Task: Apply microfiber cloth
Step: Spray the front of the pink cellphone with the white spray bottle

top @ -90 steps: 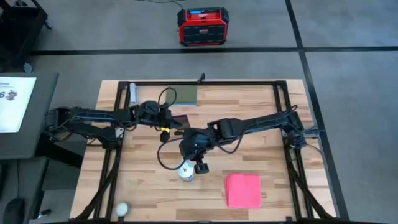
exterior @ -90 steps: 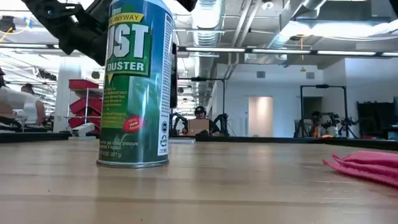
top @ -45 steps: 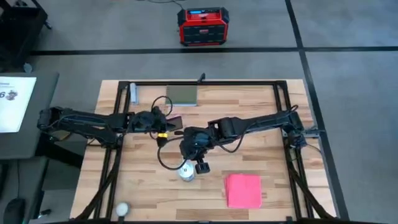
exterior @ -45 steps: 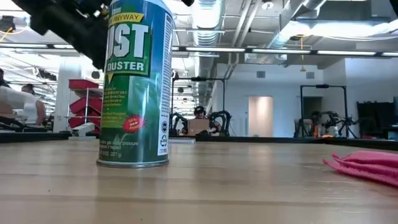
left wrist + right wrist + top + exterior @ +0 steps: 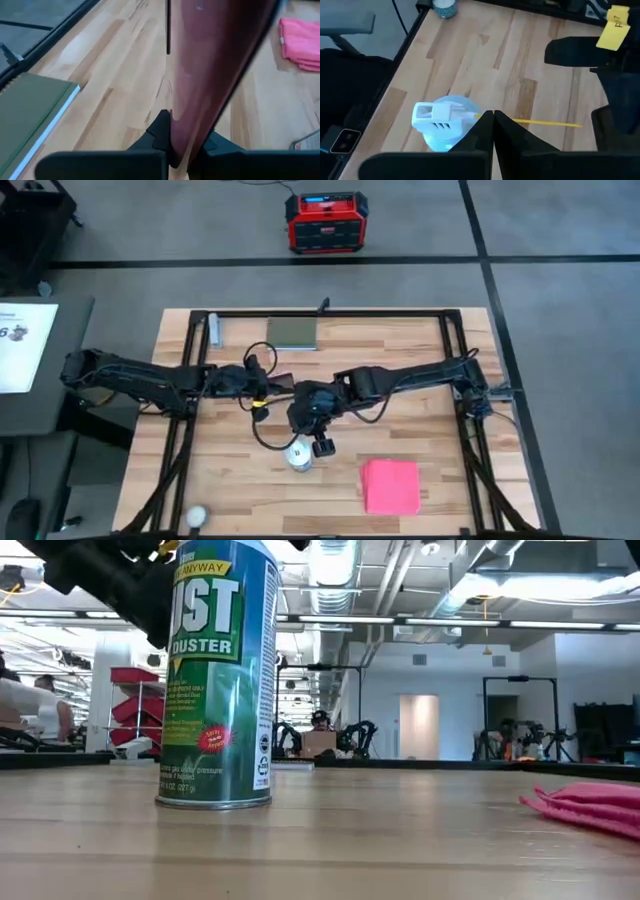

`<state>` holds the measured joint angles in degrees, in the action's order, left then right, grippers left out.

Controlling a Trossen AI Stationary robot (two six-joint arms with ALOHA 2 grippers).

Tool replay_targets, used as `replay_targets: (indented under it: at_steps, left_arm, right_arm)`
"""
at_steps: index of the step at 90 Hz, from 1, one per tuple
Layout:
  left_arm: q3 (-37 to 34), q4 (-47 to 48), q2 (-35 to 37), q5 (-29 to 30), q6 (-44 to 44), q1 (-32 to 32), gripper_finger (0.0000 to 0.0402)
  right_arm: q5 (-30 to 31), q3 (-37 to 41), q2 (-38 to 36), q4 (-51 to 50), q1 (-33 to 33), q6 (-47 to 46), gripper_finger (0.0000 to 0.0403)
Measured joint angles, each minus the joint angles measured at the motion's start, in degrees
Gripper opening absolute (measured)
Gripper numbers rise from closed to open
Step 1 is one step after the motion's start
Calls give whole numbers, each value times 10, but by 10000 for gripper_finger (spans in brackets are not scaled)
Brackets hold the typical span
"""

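The pinkish-red microfiber cloth (image 5: 392, 486) lies folded flat on the wood near the table's front right, also seen in the low view (image 5: 590, 805) and the left wrist view (image 5: 302, 37). No gripper touches it. My left gripper (image 5: 268, 382) is at the table's middle, shut on a phone (image 5: 215, 60) with a pink back. My right gripper (image 5: 321, 446) is shut, with nothing between its fingers. It stands just right of the top of a green duster can (image 5: 300, 457) that stands upright on its base (image 5: 213, 802). My left gripper pinches the phone's end (image 5: 186, 125) between its two fingers, one on each flat face. The phone reaches straight out from the fingers toward the table's right and looks lifted clear of the wood. My right gripper's fingertips (image 5: 492, 120) are beside the can's white nozzle (image 5: 437, 117); whether they touch it I cannot tell.
A dark green pad (image 5: 292, 332) lies at the far edge. A small round tub with a pale top and teal side sits near the front left corner. A black metal frame (image 5: 455, 360) runs round the tabletop. A red box (image 5: 325, 222) stands on the floor beyond.
My left gripper has drawn a little toward the table's left and near edge with the phone, and the arm has stretched lower. The right gripper, can and cloth have kept still.
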<state>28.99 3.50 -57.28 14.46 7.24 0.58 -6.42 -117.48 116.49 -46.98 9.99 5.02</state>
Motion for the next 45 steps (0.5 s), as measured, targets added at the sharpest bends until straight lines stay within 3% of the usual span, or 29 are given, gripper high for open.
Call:
replay_targets:
  at_steps: [45]
  left_arm:
    - [0, 33, 24, 17, 16, 23, 2]
  right_arm:
    - [0, 10, 1, 7, 4, -3, 0]
